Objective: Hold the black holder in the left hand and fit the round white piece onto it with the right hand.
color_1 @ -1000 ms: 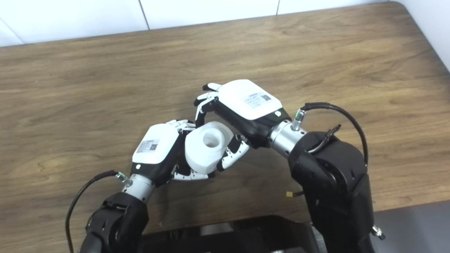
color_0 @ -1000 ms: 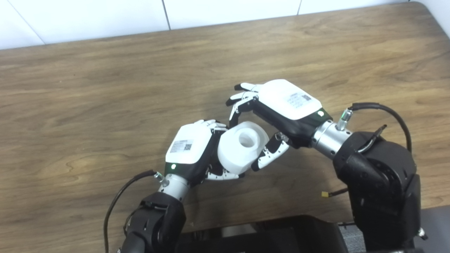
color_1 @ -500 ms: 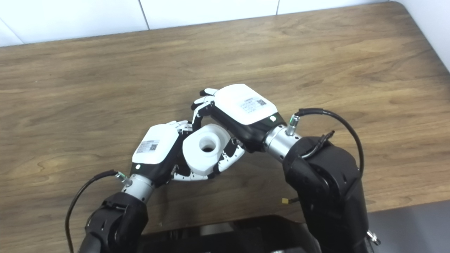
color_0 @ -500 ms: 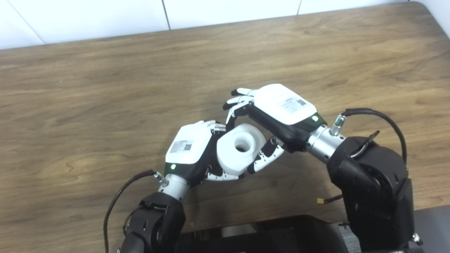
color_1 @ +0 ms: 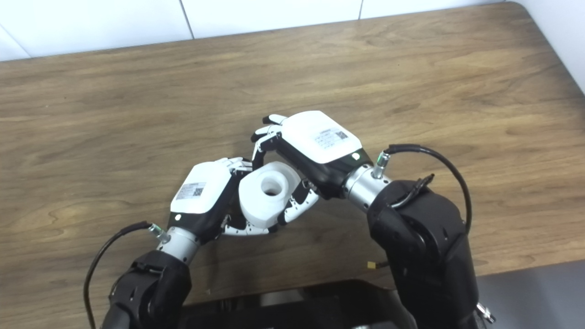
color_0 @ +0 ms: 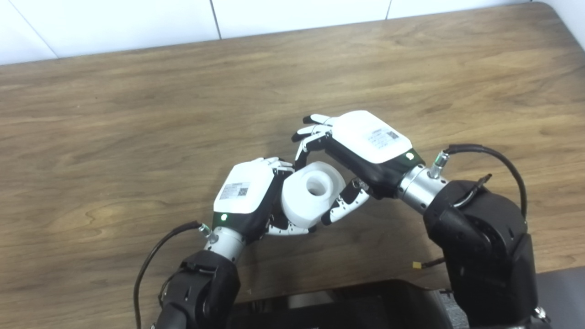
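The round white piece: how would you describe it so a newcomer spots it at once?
On the wooden table, find where the two arms meet near the front edge. Between the left robot hand and the right robot hand sits the round white piece: a thick plain ring with a central hole.

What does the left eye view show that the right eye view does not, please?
Left eye view only: slightly more bare table on the left. Right eye view only: more of the table's right edge, with white wall beyond. Both: the right robot hand gripping the round white piece against the left robot hand; no black holder is visible.
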